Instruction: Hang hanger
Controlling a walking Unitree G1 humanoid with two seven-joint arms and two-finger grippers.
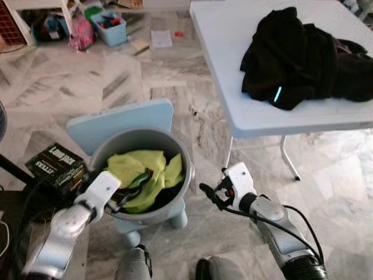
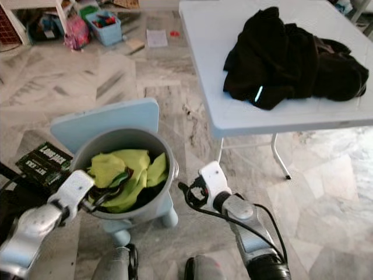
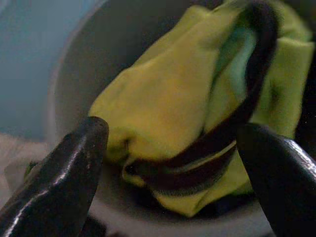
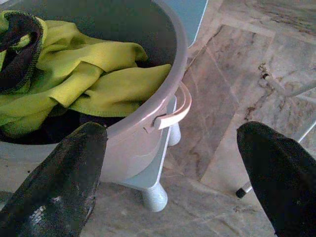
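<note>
A yellow-green garment (image 1: 144, 175) with a dark trim lies in a grey bucket (image 1: 175, 207) on a blue stool (image 1: 116, 122). The left gripper (image 3: 173, 163) reaches in, fingers spread around the trim. The right gripper (image 4: 173, 143) hovers beside the bucket, fingers apart, holding nothing. No hanger can be made out.

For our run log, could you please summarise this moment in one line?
left gripper: open over yellow-green cloth in bucket | right gripper: open, beside bucket
</note>
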